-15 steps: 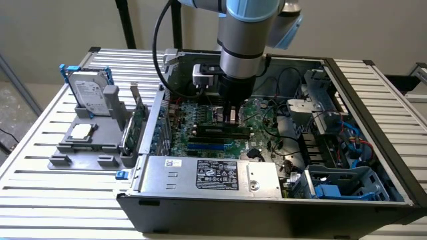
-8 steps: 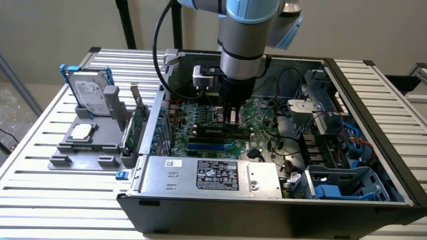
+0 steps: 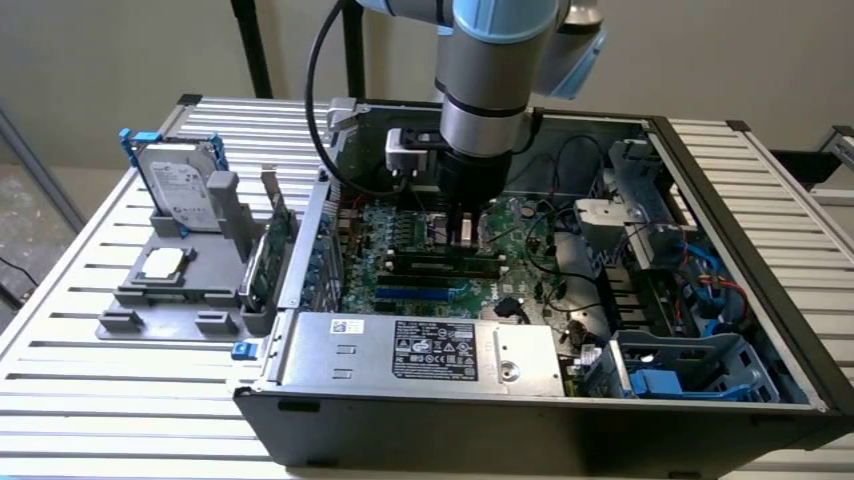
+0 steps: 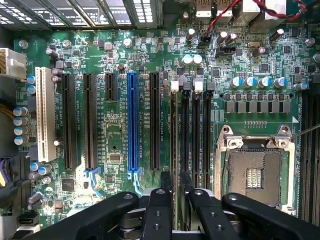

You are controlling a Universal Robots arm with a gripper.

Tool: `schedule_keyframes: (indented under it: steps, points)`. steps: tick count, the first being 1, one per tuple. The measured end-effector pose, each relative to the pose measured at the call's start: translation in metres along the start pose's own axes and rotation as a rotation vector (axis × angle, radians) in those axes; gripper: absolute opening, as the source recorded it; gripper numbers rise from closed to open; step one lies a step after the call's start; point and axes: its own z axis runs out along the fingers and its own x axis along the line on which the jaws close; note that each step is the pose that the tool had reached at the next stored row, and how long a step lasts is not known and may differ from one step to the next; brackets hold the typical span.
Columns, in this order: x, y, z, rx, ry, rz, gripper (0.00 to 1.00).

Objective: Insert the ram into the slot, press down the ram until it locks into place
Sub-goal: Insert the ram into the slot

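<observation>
The gripper (image 4: 176, 180) stands low inside the open computer case (image 3: 747, 200), in the middle of the exterior view. Its jaws are almost closed, with only a thin gap. In this gap runs the ram (image 4: 175, 140), seen on its edge, and I judge that they do not hold it. The ram lies along the outermost of the four memory slots (image 4: 197, 135), on the side of the blue expansion slot (image 4: 132, 120); whether it is seated I cannot tell.

The danger, as I judge it, is a stick that is a little tilted or shifted. It would meet the slot wall, and pressing would then bend it or strain the motherboard (image 4: 115, 135). The white latch (image 4: 174, 85) may also fail to close.

Beyond the free slots is the processor socket (image 4: 255, 175). Farther away, loose cables (image 3: 567, 230) hang near the arm. At the exterior view's left, outside the case, a grey holder (image 3: 174, 290) carries a hard drive (image 3: 180, 190).
</observation>
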Motion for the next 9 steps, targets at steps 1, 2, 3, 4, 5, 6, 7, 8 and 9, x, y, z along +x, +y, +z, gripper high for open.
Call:
schedule_keyframes:
  steps: [1,2,3,4,5,6,7,8,9]
  points:
    - [0.000,0.0001,-0.0017,0.0000,0.0000,0.000,0.21]
    - [0.000,0.0002,-0.0040,0.0000,0.0001,0.000,0.21]
    - [0.000,0.0002,-0.0068,0.0000,0.0000,0.000,0.21]
    - [0.000,0.0004,-0.0097,0.0000,0.0000,0.000,0.21]
    - [0.000,0.0005,-0.0127,0.0000,0.0001,0.000,0.21]
    - [0.000,0.0007,-0.0156,0.0000,0.0000,0.000,0.21]
    - [0.000,0.0008,-0.0177,0.0001,0.0000,0.000,0.21]
    - [0.000,0.0011,-0.0193,0.0000,0.0000,0.000,0.21]
    - [0.000,0.0013,-0.0204,0.0000,0.0000,0.000,0.21]
